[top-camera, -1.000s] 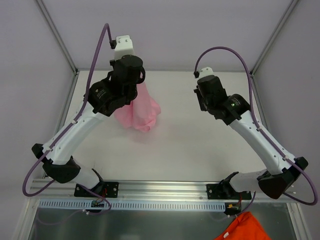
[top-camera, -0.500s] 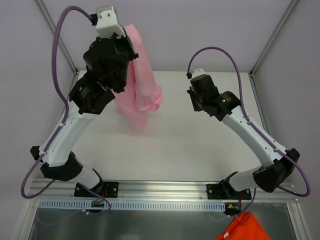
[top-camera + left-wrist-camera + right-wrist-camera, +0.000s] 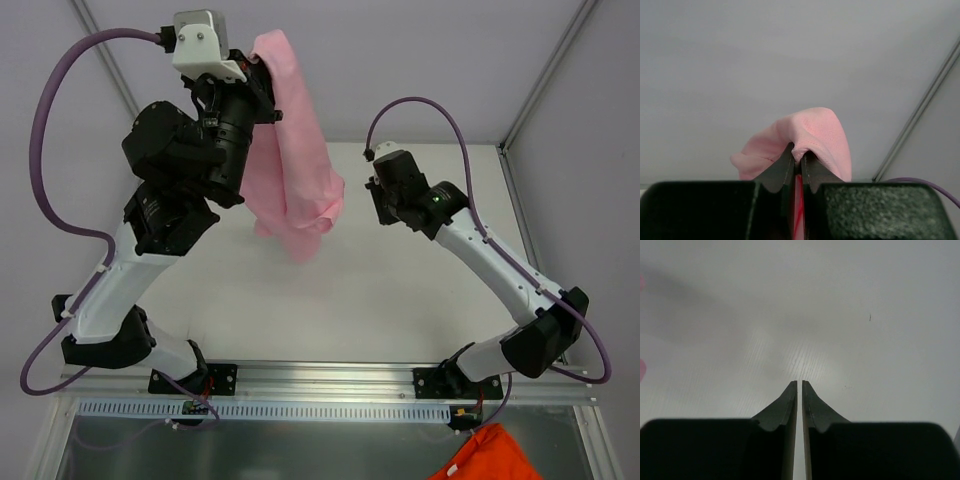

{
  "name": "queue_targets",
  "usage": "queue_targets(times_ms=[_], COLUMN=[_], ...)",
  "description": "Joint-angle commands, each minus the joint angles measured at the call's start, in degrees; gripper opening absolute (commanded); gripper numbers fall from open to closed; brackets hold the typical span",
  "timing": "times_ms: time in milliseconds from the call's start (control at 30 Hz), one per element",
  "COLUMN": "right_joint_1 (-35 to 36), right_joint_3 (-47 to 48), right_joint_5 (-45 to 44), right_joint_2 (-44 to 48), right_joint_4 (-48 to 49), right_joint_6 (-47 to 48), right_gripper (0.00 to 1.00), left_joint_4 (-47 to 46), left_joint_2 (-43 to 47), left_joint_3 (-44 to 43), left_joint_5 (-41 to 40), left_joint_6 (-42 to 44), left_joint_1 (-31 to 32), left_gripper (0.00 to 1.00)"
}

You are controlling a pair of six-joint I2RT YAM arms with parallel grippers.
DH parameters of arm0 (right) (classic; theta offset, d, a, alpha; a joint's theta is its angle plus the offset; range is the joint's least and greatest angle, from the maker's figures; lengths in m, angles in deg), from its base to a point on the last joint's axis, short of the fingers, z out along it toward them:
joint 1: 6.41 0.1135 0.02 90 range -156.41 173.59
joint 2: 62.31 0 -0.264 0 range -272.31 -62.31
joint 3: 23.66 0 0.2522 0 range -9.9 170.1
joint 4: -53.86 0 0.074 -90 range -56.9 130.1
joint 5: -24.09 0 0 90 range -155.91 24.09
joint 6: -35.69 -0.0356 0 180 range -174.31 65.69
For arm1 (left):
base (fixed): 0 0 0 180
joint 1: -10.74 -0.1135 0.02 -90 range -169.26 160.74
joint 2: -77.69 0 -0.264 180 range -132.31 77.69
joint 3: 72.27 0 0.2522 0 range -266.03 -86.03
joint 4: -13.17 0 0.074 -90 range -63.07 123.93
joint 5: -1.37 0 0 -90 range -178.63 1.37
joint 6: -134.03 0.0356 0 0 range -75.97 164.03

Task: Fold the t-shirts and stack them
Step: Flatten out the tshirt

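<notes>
Hanging in a long, twisted drape, the pink shirt (image 3: 292, 165) is dangling from the left gripper (image 3: 798, 151), whose jaws are pressing together on a fold of the fabric high above the table (image 3: 410, 300). A second ago the same shirt was sitting lower, already hanging from the raised left gripper; the left arm has been lifting it, and the cloth is now stretching out to most of its length. Its lower end is curling into a loose lump over the middle of the table (whether it is touching the surface or floating just clear cannot be told from above).

The right gripper (image 3: 800, 384) is holding nothing, its jaws showing only a thin slit and pointing at bare tabletop. That arm has been sliding leftward and is now sitting near the hanging cloth, though not touching it.

The lift is probably serving to shake the shirt loose so a second corner can be found; no fold is made yet, and the right gripper is looking like the one to take that corner.

An orange cloth (image 3: 490, 455) is lying off the table at the near right edge.
</notes>
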Motion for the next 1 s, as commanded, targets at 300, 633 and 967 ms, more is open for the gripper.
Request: queue_targets(times_ms=[300, 633, 967], right_joint_1=[-2.0, -2.9, -2.9], right_joint_3=[0.3, 2.1, 4.2], right_joint_5=[-3.1, -2.4, -7.0], right_joint_2=[0.3, 2.0, 6.3], right_joint_4=[2.1, 0.6, -2.5], right_joint_6=[-0.9, -0.2, 2.7], right_gripper=[0.12, 0.13, 0.14], left_joint_4=[7.8, 4.8, 19.5], left_joint_2=[-1.6, 7.8, 10.7], left_joint_3=[0.7, 22.3, 34.7], left_joint_5=[12.8, -6.7, -13.7], left_joint_6=[-14.4, -16.4, -33.2], left_joint_1=[9.2, 7.2, -5.9], left_gripper=[0.0, 0.0, 0.0])
